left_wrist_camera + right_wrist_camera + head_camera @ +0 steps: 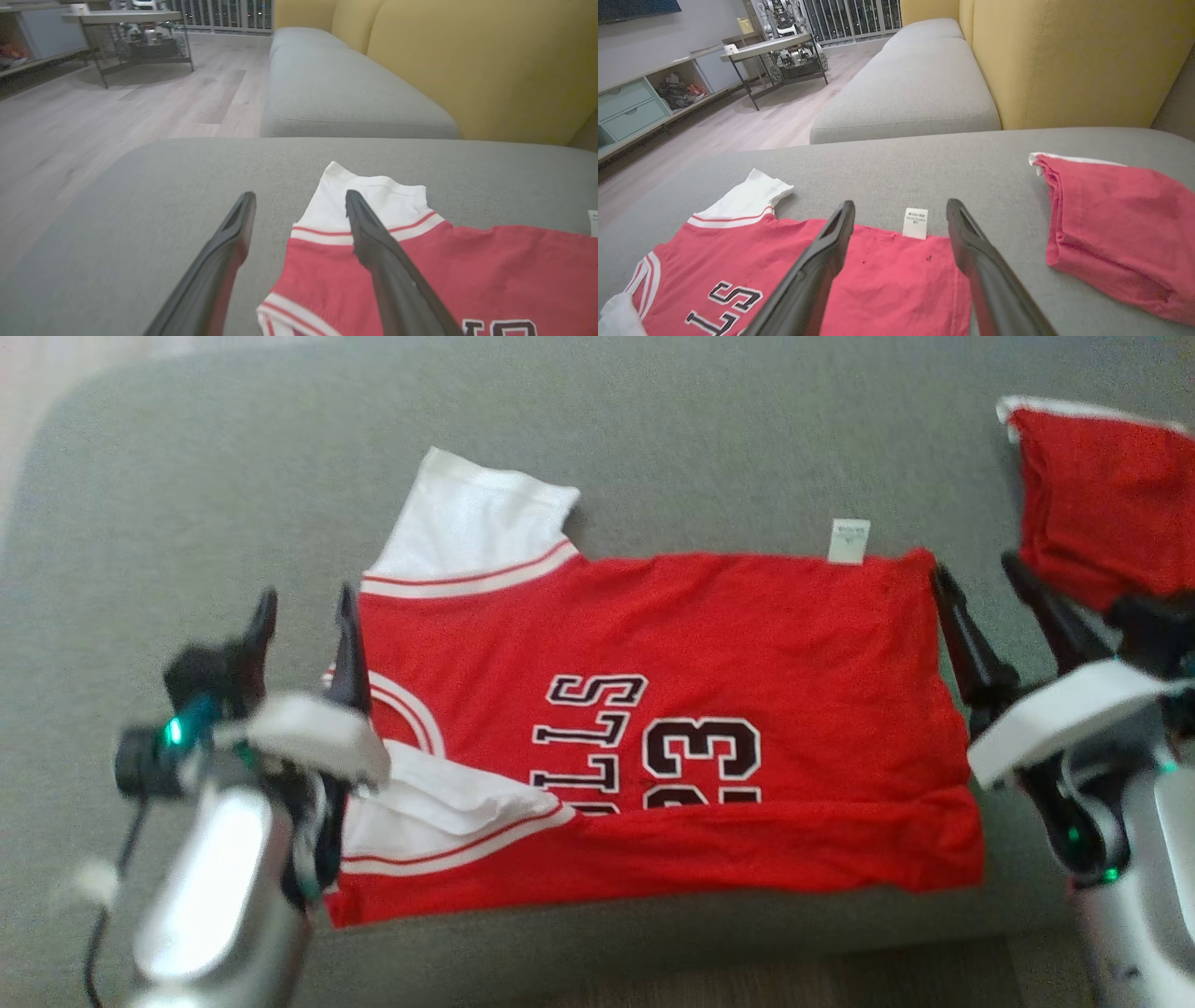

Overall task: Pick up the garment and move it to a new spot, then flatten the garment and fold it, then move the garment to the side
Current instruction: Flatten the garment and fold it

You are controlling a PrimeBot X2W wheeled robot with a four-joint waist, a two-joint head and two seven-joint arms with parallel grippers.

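Your red jersey (709, 644) lies spread on the grey cushion (653, 448), its near edge folded up over the lettering. Your left pincer (308, 597) stands open at the collar end, one finger over the fabric and the other over bare cushion, gripping nothing. Your right pincer (973, 567) stands open at the hem end, near the white label (849, 539). A second red garment (1102, 504) lies apart, further right.
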